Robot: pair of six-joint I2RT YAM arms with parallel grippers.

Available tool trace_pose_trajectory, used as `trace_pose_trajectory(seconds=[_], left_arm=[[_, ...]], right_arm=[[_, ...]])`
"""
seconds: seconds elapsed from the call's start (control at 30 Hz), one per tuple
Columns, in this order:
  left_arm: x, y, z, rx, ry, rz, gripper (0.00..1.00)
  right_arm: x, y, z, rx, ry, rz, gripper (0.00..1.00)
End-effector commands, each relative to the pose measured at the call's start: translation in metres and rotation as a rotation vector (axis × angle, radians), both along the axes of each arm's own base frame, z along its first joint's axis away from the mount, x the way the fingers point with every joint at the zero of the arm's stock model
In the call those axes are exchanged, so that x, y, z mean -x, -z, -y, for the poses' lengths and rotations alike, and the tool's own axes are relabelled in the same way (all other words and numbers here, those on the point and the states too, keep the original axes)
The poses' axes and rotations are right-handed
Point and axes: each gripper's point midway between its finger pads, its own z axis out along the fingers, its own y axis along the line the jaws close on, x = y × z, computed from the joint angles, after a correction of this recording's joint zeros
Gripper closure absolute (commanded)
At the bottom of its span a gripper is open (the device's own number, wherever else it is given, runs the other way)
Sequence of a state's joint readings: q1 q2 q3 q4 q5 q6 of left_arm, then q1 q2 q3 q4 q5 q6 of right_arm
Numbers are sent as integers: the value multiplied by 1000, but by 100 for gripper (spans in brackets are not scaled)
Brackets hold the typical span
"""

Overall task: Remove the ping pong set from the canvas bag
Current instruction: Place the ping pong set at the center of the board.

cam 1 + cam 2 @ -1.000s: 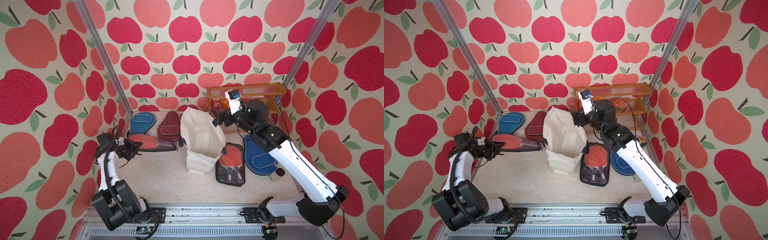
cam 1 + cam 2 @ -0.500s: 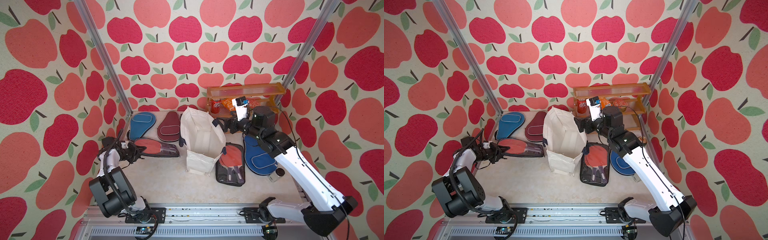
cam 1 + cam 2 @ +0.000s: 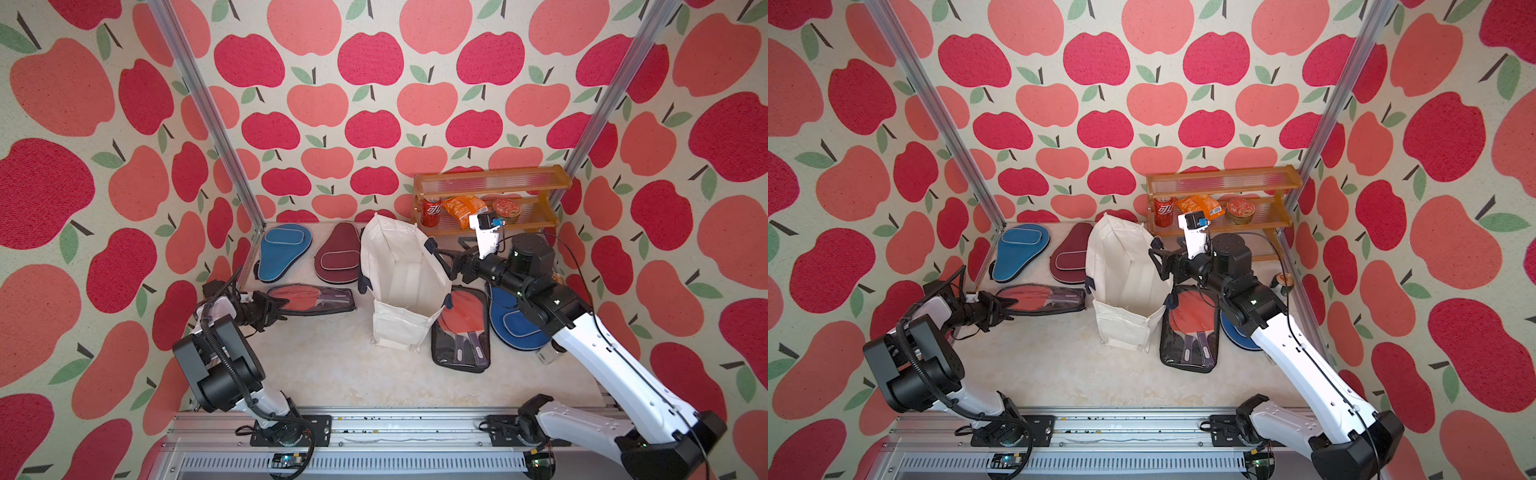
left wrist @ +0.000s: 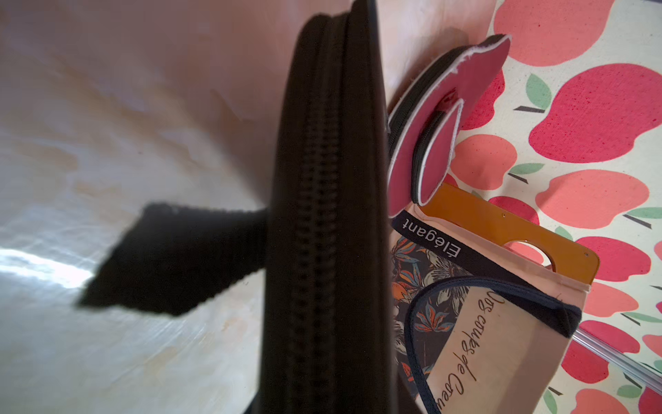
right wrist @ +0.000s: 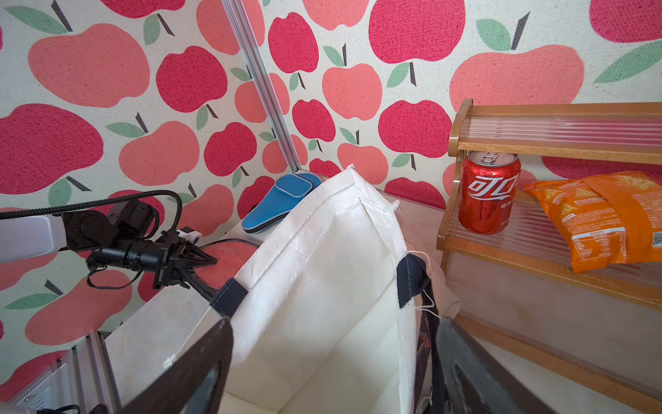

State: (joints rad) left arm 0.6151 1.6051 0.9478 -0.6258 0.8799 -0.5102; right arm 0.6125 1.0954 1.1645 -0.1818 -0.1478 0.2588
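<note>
Ping pong set (image 3: 1190,328): five flat pieces, all outside the bag, four lying on the desk (image 3: 324,365) and the left pouch still held up by the left tool. Positions take the bag as dial centre in a top view, with 12 o'clock toward the back wall.

1. Rear blue case (image 3: 282,249): 10 o'clock, flat, near the corner post.
2. Maroon case (image 3: 338,253): 11 o'clock, just beside the rear blue case.
3. Left pouch (image 3: 316,297): 9 o'clock, tilted, red paddle visible through it.
4. Right pouch (image 3: 459,328): 4 o'clock, against the bag's base.
5. Right blue case (image 3: 513,328): 3 to 4 o'clock, just beside the right pouch, partly under the right arm.

Bag: upright at desk centre, mouth open. Both top views and the right wrist view show only pale lining inside; the very bottom is partly hidden.

Left tool (image 3: 282,308): at the 9 o'clock end of the left pouch. The left wrist view shows the pouch's black zip edge close up, with its black fabric loop sticking out on one side; no finger shows clearly. Still holding the pouch.

Right tool (image 3: 440,257): at the bag's 2 o'clock rim, jaws spread wide to either side of the rim and a navy strap (image 5: 412,279). Released, grasping nothing.

Shelf (image 3: 490,183) and can (image 3: 431,211), 1 o'clock: not part of the set.

Status (judgement): removal appears complete or very nearly so. Left to do: confirm that the bag's bottom is empty, lay down and free the left pouch, and back both arms away.
</note>
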Motion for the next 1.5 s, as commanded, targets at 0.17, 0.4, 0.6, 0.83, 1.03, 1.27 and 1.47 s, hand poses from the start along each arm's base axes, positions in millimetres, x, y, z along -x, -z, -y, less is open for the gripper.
trace_pose_trajectory(seconds=[0.17,0.4,0.6,0.83,1.03,1.27,1.47], left_arm=[[5,45,-27,-87,-82,-115,61],[2,49,-34,-106,-103,-131,45],[2,49,-41,-138,-110,-149,33],[7,40,-56,-240,-136,-180,19],[5,13,-71,-407,-121,-158,0],[3,-20,-85,-600,-97,-144,0],[-8,-67,-88,-826,-69,-49,1]], right_arm=[[3,-5,-3,-47,6,20,10],[2,-1,-7,-29,12,20,11],[3,6,-9,-9,18,9,11],[4,14,-10,29,31,5,6],[3,19,-9,67,63,8,1],[-6,18,-2,101,135,0,1],[-16,16,8,155,214,-18,1]])
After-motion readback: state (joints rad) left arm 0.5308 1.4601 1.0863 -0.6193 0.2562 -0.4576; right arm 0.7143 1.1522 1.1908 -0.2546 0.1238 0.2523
